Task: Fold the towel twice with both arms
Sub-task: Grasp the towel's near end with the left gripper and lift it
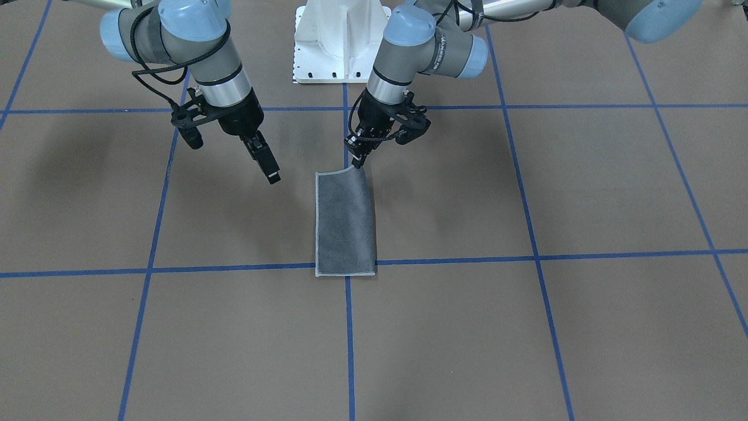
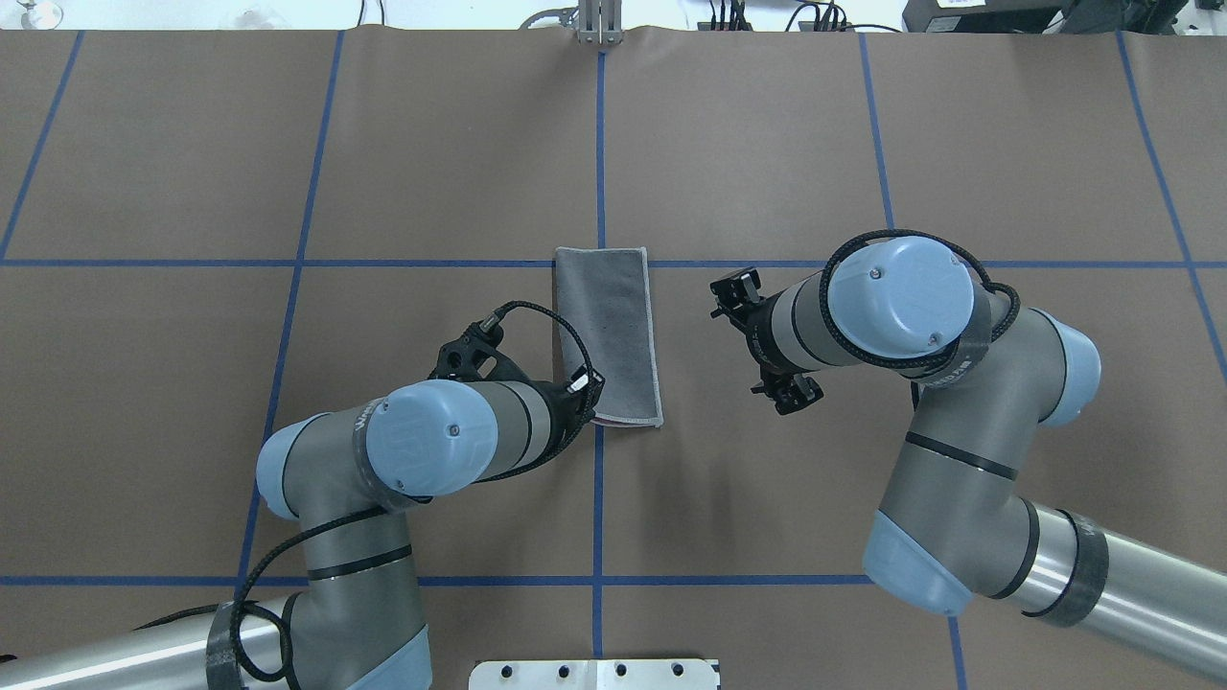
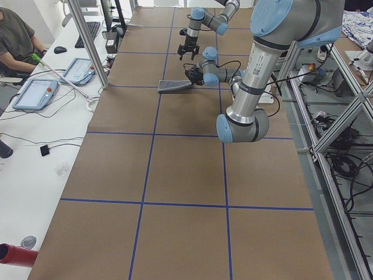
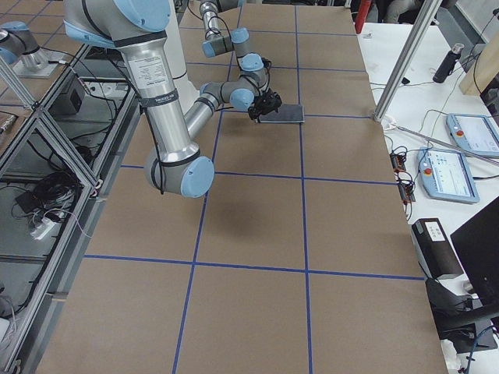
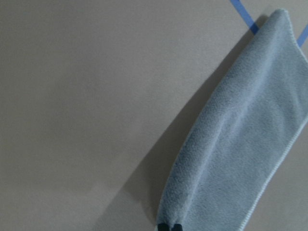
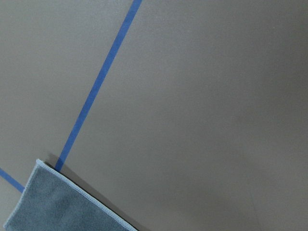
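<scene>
Left gripper (image 1: 357,161) has its jaws pinched shut on the robot-side corner of the towel (image 1: 345,225), a dark grey folded strip on the counter (image 1: 526,321), while the right gripper (image 1: 270,171) hangs empty nearby, jaws wide open.

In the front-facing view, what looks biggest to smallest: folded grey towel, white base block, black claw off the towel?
White base block and folded grey terry towel: about alike, base partly hidden.
Right arm's black two-finger claw: smallest.
</scene>
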You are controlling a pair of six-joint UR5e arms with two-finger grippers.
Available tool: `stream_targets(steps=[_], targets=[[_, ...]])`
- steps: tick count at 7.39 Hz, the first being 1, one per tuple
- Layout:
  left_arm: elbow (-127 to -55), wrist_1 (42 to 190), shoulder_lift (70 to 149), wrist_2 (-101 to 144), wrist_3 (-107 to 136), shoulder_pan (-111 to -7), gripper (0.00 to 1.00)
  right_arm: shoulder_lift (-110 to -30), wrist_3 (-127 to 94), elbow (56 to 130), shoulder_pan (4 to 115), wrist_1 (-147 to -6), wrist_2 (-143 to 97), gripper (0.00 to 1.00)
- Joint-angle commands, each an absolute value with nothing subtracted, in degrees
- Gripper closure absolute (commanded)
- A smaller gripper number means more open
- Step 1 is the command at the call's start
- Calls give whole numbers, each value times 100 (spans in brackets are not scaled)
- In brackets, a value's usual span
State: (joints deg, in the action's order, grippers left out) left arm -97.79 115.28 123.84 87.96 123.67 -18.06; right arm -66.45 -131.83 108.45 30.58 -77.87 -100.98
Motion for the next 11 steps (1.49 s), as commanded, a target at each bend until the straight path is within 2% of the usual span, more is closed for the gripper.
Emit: stream_targets(steps=[1,3,5,9,11], targets=[[-10298,11522,11973,8605,12436,-1522,100,-6645,-13184,10846,3059,-7787,-10099,0],[-10791,11531,11402,8604,12437,-1319,100,-6645,-13184,10854,3059,-7787,-10099,0],[-10907,11531,11154,8604,12402,-1318,100,-6645,-13184,10863,3067,-7805,-10090,0],[-10785,11514,11241,8352,12428,-1310,100,-6645,-13184,10863,3076,-7813,-10072,0],[-10416,11514,11722,8271,12393,-1423,100,-6653,-13175,10855,3137,-7822,-10098,0]])
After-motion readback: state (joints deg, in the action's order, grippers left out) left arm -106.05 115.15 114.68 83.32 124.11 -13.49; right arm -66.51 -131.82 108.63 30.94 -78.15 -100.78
